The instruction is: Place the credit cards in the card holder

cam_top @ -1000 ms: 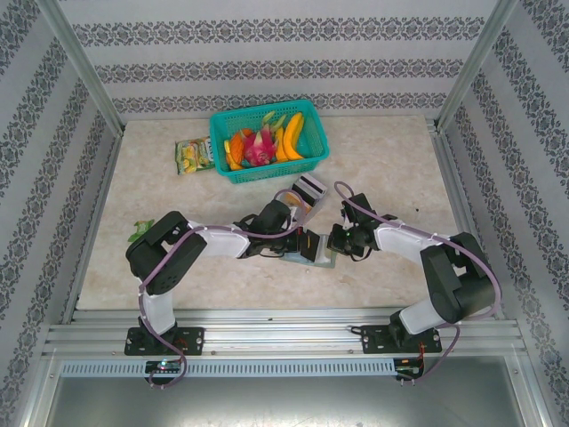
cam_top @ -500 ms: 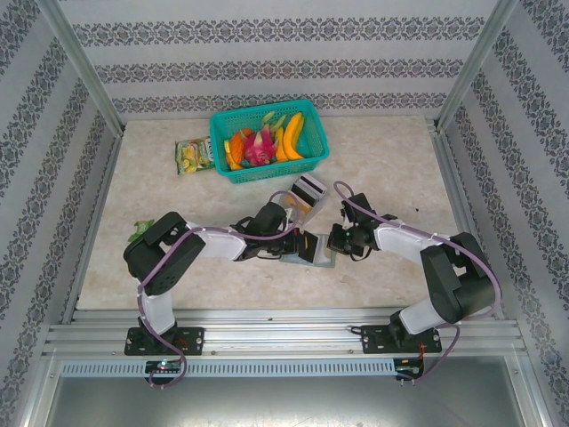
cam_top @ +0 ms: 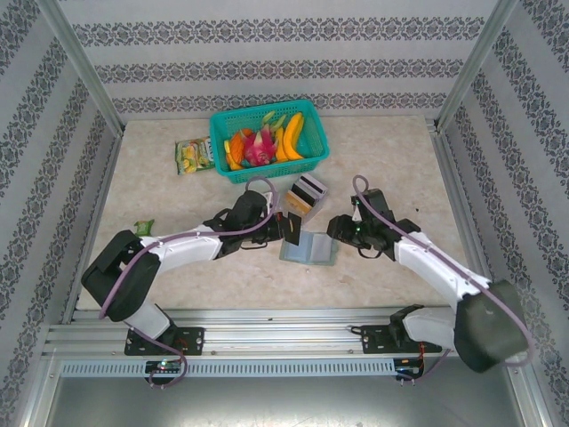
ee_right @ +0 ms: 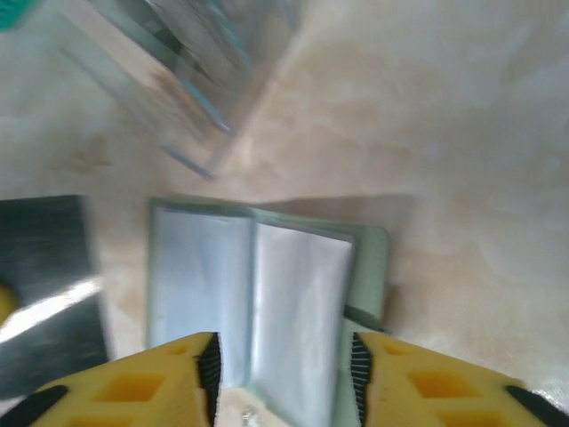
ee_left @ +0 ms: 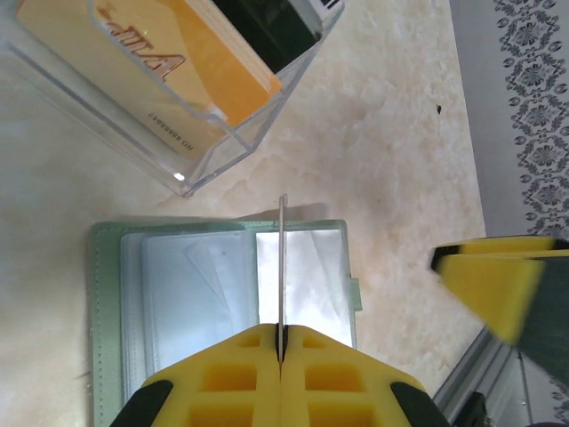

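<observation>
The left claw [ee_left: 281, 342] was shut on a thin dark plastic card [ee_left: 282, 262], right above the open grey-green fold-out wallet [ee_left: 178, 294] beside the clear plastic box [ee_left: 209, 147]. The right claw [ee_right: 283, 356] stood open and empty. With nothing holding it, the wallet could slide and the card could miss its pocket.

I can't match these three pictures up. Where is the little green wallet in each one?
Top external: the card holder lies open just below the picture's centre.
Left wrist: the card holder is in the lower left to centre, lying open.
Right wrist: the card holder is in the lower centre, lying open.
Shared landmark: the clear plastic box sits just above the card holder in every picture.
</observation>
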Controlling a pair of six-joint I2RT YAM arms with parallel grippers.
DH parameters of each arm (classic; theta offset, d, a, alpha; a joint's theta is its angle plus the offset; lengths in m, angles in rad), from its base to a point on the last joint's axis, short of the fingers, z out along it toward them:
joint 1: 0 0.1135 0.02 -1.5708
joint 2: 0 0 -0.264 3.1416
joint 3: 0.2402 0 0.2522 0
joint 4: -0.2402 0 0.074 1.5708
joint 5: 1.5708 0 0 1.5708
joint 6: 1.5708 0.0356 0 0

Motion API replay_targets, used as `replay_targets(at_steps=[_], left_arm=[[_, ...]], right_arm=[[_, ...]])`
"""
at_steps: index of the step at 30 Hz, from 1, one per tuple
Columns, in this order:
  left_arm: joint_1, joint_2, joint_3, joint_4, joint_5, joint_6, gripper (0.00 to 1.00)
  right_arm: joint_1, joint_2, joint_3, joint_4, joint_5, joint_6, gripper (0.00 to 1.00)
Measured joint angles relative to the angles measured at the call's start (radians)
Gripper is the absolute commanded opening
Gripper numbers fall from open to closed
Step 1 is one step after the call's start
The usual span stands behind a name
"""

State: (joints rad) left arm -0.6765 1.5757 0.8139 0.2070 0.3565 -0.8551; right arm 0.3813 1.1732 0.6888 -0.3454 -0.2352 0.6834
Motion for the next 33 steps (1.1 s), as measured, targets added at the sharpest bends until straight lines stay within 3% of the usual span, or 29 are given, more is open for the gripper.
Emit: replay_targets(at_steps=[7, 15, 19, 20, 24, 25, 27, 29, 30, 33], left_arm=[[0.057, 0.019, -0.060, 0.206, 0.117, -0.144, 0.02], [0.063, 0.053, -0.087, 0.446, 0.225, -0.302, 0.02], [0.064, 0.065, -0.093, 0.528, 0.250, -0.359, 0.03], [0.064, 0.073, -0.097, 0.548, 0.251, -0.375, 0.03], [0.071, 0.107, -0.119, 0.625, 0.265, -0.430, 0.05], [0.072, 0.113, -0.124, 0.637, 0.265, -0.437, 0.07], [0.072, 0.118, -0.134, 0.655, 0.266, -0.450, 0.25], [0.072, 0.119, -0.138, 0.649, 0.266, -0.459, 0.29], [0.072, 0.118, -0.140, 0.643, 0.265, -0.455, 0.38], [0.074, 0.093, -0.140, 0.560, 0.248, -0.419, 0.44]], right_arm=[[0.001, -0.027, -0.008, 0.181, -0.175, 0.098, 0.52], [0.001, 0.114, -0.038, 0.399, -0.319, 0.229, 0.46], [0.001, 0.142, -0.039, 0.470, -0.362, 0.258, 0.35], [0.000, 0.145, -0.039, 0.486, -0.369, 0.265, 0.26], [-0.009, 0.149, -0.044, 0.522, -0.398, 0.284, 0.07], [-0.013, 0.150, -0.048, 0.529, -0.406, 0.288, 0.06], [-0.018, 0.148, -0.060, 0.547, -0.423, 0.293, 0.06], [-0.019, 0.143, -0.063, 0.563, -0.438, 0.294, 0.01], [-0.020, 0.133, -0.065, 0.563, -0.436, 0.290, 0.00], [-0.026, 0.103, -0.085, 0.544, -0.422, 0.279, 0.00]])
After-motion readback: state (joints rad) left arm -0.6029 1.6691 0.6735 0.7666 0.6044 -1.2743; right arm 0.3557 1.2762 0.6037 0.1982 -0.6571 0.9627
